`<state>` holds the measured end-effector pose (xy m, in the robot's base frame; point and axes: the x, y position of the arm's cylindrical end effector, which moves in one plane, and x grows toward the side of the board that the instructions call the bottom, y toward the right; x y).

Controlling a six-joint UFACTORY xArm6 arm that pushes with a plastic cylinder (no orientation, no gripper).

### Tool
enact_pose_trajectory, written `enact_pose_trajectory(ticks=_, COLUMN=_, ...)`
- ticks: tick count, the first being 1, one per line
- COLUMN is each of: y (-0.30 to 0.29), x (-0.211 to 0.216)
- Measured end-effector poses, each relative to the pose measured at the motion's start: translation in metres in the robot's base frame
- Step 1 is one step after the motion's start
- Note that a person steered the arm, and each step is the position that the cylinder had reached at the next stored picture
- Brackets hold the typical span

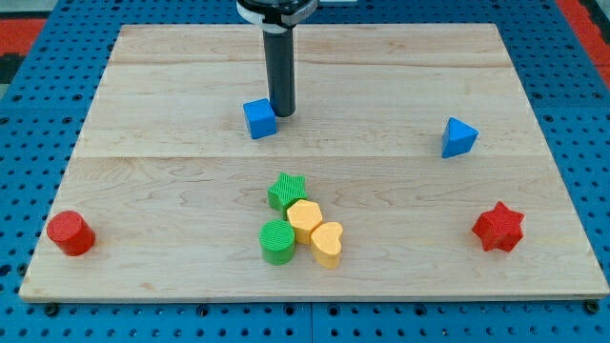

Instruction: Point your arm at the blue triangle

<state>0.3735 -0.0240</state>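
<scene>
The blue triangle (458, 137) lies on the wooden board (172, 181) at the view's right, a little above mid-height. My rod comes down from the view's top centre, and my tip (281, 113) rests on the board just right of a blue cube (258, 118), touching or almost touching it. The tip is far to the left of the blue triangle, with bare board between them.
A cluster sits at bottom centre: a green star (286, 191), a yellow hexagon (305, 220), a yellow heart (327, 244) and a green cylinder (277, 241). A red cylinder (70, 233) is at bottom left. A red star (498, 227) is at bottom right.
</scene>
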Motion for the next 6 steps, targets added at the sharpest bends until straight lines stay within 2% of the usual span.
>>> enact_pose_trajectory(ticks=1, y=0.084, x=0.0)
enact_pose_trajectory(ticks=2, y=0.22, x=-0.003)
enact_pose_trajectory(ticks=3, y=0.297, x=0.043)
enact_pose_trajectory(ticks=4, y=0.26, x=0.064)
enact_pose_trajectory(ticks=5, y=0.218, x=0.018)
enact_pose_trajectory(ticks=6, y=0.157, x=0.005)
